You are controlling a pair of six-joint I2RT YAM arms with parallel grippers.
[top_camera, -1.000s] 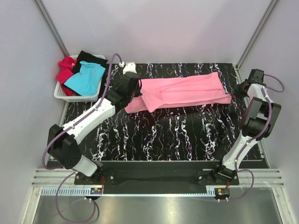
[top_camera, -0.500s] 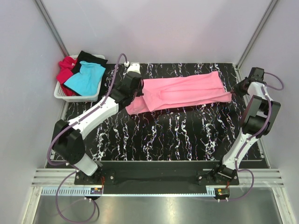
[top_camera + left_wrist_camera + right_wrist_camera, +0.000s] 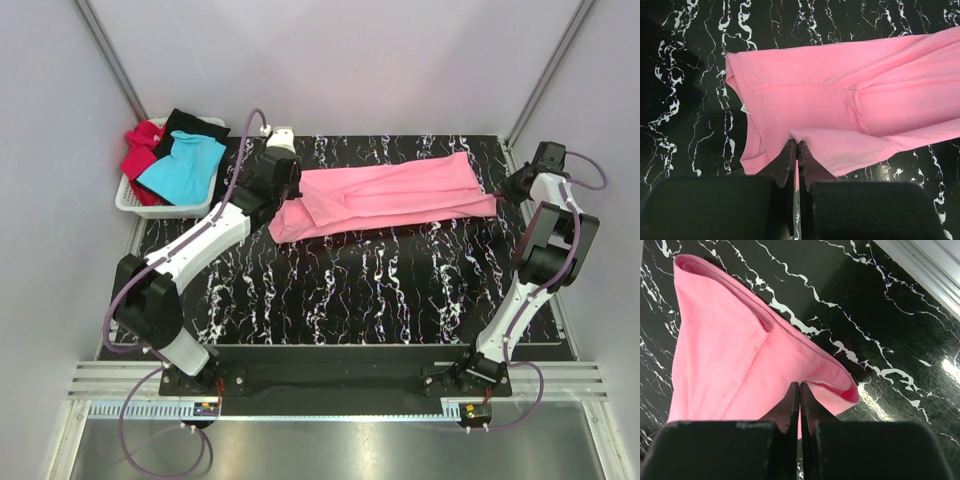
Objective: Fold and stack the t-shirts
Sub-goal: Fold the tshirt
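Observation:
The pink t-shirt (image 3: 385, 195) lies folded lengthwise across the far part of the black marbled table (image 3: 380, 290). My left gripper (image 3: 288, 192) is shut on the shirt's left end; in the left wrist view the jaws (image 3: 797, 146) pinch a fold of the pink cloth (image 3: 840, 105), with the small white label (image 3: 745, 109) to their left. My right gripper (image 3: 503, 194) is shut on the shirt's right end; in the right wrist view the jaws (image 3: 800, 386) pinch the hem of the pink cloth (image 3: 720, 355). The turquoise shirt (image 3: 183, 165), red shirt (image 3: 140, 150) and black shirt (image 3: 195, 125) lie in the basket.
The white plastic basket (image 3: 135, 203) stands at the table's far left corner. Grey walls and metal frame posts close in the back and sides. The table's right edge strip (image 3: 920, 265) runs close to my right gripper.
My left gripper has moved a little toward the back with the shirt's left end, pulling the lower flap in. My right gripper has barely moved.

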